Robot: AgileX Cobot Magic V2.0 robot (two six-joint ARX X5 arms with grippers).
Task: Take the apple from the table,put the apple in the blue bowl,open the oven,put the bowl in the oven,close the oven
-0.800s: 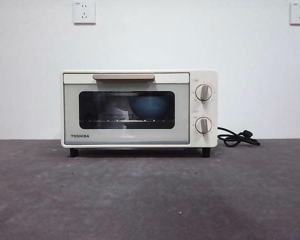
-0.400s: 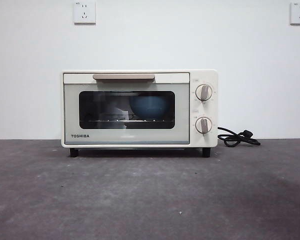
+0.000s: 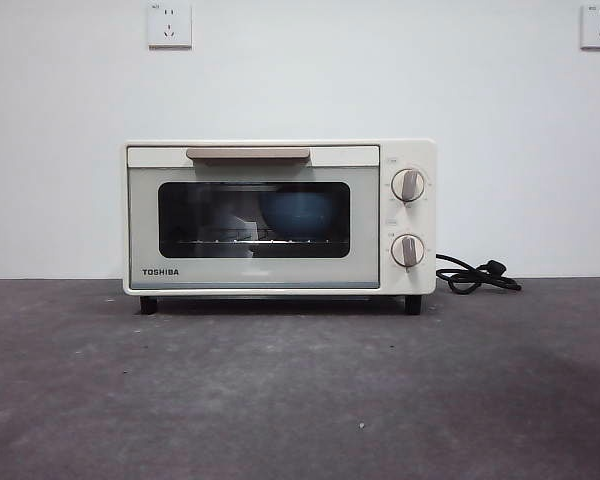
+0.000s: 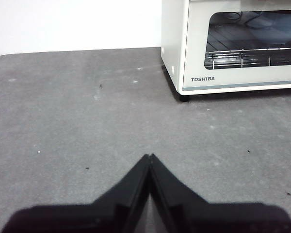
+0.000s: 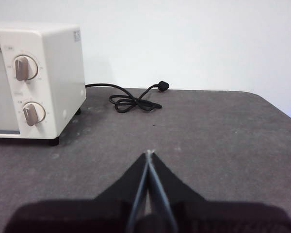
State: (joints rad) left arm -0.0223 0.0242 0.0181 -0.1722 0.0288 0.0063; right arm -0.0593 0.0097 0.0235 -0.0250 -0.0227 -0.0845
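- The oven (image 3: pixel 280 217) stands toward the back edge of the surface (image 3: pixel 300 390), against the white wall, with its door shut and the beige bar handle (image 3: pixel 248 154) across the top of the door.
- Through the dark glass I can see the blue bowl (image 3: pixel 298 213) sitting on the wire rack inside, toward the knob side; the apple I cannot make out behind the glass.
- My left gripper (image 4: pixel 149 158) hovers low over bare surface, well apart from the oven's door side, the TOSHIBA lettering ahead of it. Its jaws are pressed together at the tips and hold nothing.
- My right gripper (image 5: pixel 148 154) hangs over bare surface off the oven's knob end, well apart from the two round knobs (image 5: pixel 24 68). Its jaws are also closed tip to tip and empty.
- The black cord (image 5: pixel 133 100) lies coiled on the surface behind the oven's knob end, near the back edge, its plug loose.
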